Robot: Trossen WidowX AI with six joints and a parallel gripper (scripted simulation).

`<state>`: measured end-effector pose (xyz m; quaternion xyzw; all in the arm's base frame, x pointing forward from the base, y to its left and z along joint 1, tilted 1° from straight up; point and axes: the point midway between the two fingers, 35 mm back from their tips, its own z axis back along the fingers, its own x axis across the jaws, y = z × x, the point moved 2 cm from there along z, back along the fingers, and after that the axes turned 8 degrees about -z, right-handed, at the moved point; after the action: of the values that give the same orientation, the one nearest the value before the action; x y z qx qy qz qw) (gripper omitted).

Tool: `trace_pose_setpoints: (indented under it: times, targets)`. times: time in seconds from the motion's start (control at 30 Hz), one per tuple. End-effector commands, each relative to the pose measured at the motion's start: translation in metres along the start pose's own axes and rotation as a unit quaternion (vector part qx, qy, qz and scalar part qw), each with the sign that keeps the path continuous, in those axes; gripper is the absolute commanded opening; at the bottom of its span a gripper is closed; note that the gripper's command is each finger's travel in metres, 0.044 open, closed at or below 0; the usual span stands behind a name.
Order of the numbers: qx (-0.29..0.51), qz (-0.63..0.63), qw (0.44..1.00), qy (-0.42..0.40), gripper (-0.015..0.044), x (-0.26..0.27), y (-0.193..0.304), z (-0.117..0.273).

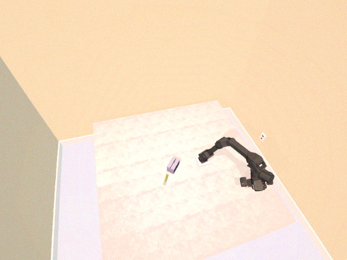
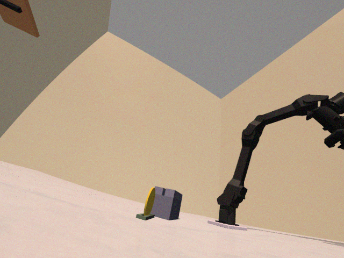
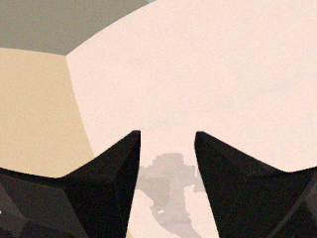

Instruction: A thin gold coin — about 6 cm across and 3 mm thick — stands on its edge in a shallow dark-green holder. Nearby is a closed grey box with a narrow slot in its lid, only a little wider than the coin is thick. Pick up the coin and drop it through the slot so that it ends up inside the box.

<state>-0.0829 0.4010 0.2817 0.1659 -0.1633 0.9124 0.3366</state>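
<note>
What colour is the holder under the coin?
Dark green; the holder shows best in the exterior view, under the gold coin.

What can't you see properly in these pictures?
- Gripper: the exterior view's right edge cuts it off. Only the wrist view shows its fingers, apart with nothing between them.
- Gold coin: just a tiny yellow sliver in the top view, and outside the wrist view.
- Slot: only a dark notch in the exterior view.
- Inside of the grey box: hidden by its closed walls in every view.
</note>
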Motion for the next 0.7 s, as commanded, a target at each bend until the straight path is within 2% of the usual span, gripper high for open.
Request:
trace_pose_setpoints:
  times: [0.0, 0.33, 0.67]
  targets:
    - [-0.027, -0.015, 0.999, 0.036, 0.0161, -0.053, -0.047, 0.006]
    - [-0.050, -0.034, 0.990, 0.125, 0.0161, -0.205, -0.123, 0.032]
    - [-0.025, -0.056, 0.978, 0.198, 0.0161, -0.369, -0.129, 0.077]
